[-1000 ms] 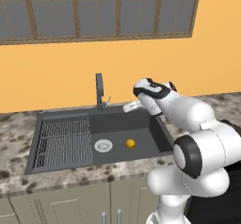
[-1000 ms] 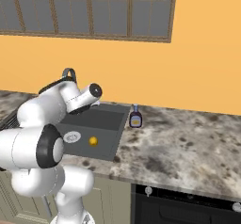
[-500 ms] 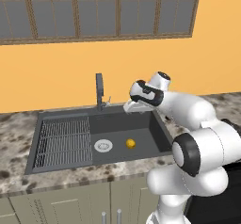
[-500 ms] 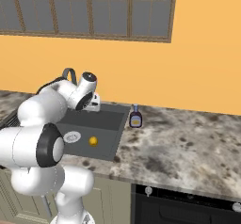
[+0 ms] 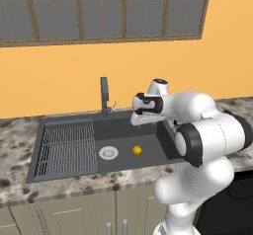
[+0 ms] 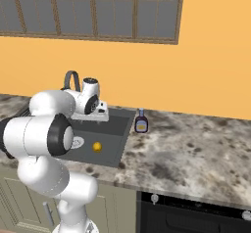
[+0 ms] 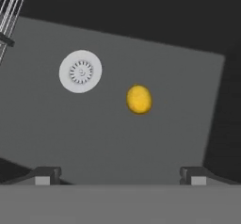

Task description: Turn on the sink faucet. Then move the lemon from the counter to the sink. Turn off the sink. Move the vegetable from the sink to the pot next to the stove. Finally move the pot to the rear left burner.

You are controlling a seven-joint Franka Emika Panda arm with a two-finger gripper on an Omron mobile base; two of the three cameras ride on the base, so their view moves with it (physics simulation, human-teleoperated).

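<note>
Lemon [image 7: 139,99], round and smooth, lies on sink [image 7: 155,143] floor under spread claw [image 7: 120,173].

yellow lemon [image 7: 139,99] in sink [image 5: 153,145], near drain [image 7: 80,71]

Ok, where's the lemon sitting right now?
The lemon lies on the bare floor of the sink, just right of the round drain in the left base view, with the open gripper above it.
</note>
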